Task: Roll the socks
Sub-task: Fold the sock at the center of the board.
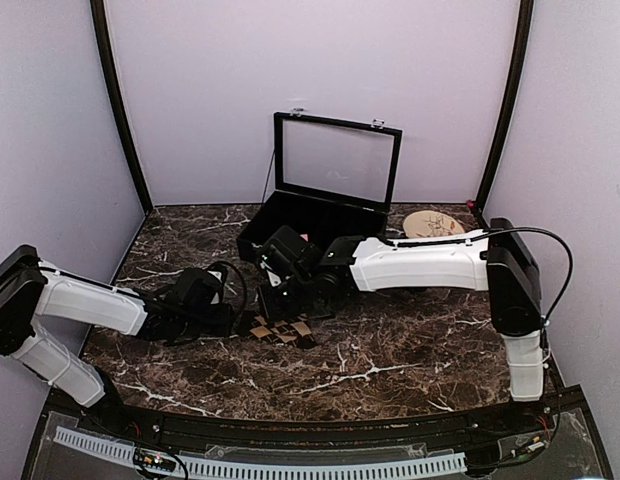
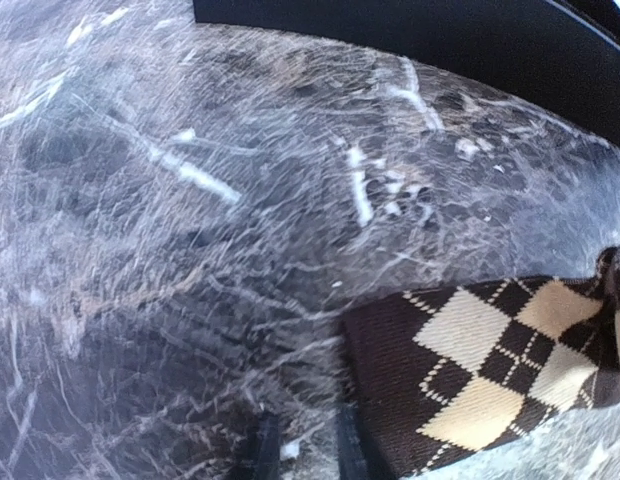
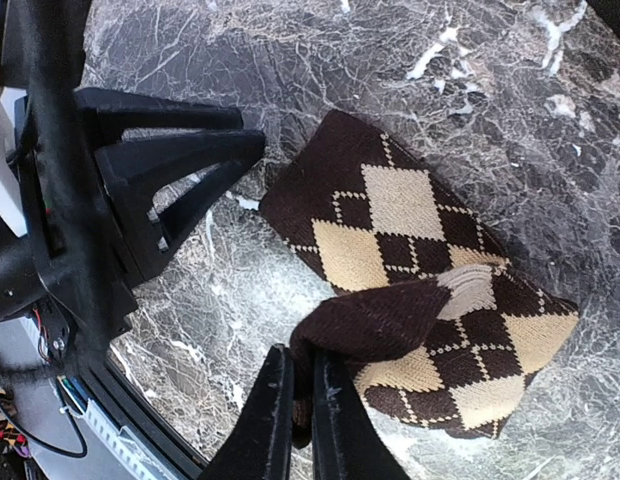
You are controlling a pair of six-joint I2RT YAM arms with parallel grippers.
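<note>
Beside the barely parted, empty left gripper [image 2: 302, 445], the right gripper [image 3: 305, 375] clamps the dark brown tan-argyle fabric sock's [image 3: 400, 200] first fold; next, roll it onward.

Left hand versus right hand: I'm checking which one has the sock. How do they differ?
The right hand is shut on a folded-over flap of the argyle sock; the left hand holds nothing, with marble table showing between its fingers. The right hand is at the sock's doubled end; the left hand is beside its flat end. Both are low over that table.
</note>
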